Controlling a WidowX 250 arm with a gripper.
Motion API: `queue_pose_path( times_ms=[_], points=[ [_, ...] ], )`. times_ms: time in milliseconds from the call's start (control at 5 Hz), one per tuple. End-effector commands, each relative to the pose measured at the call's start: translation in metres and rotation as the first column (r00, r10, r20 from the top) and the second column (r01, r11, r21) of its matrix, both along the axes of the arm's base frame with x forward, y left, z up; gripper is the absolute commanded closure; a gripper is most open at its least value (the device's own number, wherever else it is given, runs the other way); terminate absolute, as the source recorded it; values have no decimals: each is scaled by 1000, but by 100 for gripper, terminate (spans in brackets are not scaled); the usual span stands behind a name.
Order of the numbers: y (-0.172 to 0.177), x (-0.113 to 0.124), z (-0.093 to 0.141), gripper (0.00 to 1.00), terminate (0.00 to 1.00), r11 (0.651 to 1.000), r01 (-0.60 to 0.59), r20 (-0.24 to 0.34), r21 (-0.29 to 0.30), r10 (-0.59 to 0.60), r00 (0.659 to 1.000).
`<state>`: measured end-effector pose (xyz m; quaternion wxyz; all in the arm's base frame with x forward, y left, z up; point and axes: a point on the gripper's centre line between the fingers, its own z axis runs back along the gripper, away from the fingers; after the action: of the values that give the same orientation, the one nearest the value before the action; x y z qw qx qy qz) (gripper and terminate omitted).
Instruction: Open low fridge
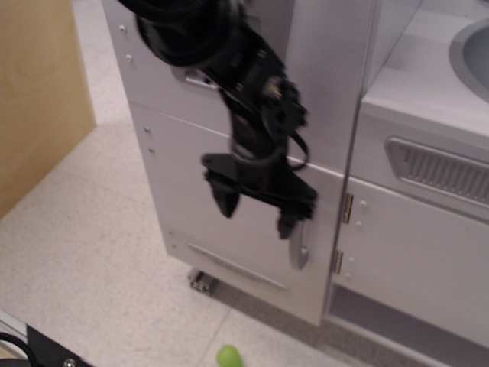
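The low fridge door (191, 206) is a large white panel at the bottom of the toy fridge, shut, with a slim silver trim strip (233, 266) near its base. Its curved silver handle (299, 254) is partly hidden behind my gripper; its lower half shows. My black gripper (256, 214) is open, fingers pointing down, in front of the door. Its right finger (287, 222) sits right by the handle's upper part. The image is motion blurred.
A white cabinet with a grey slatted vent (439, 172) stands to the right, with brass hinges (348, 208) between. A green ball (228, 356) lies on the speckled floor below. A wooden panel (38, 92) stands at left.
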<state>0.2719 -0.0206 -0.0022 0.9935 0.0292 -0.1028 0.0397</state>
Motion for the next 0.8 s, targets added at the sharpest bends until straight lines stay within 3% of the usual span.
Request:
queue_pose_path(
  times_ms=[0, 400, 600],
  points=[
    [-20, 29, -11, 0, 0, 1000, 3, 76, 16, -4, 997],
    [-16, 43, -25, 0, 0, 999, -35, 94, 14, 34, 995],
    [-15, 45, -26, 100, 0, 1000, -14, 106, -17, 15, 994]
  ],
)
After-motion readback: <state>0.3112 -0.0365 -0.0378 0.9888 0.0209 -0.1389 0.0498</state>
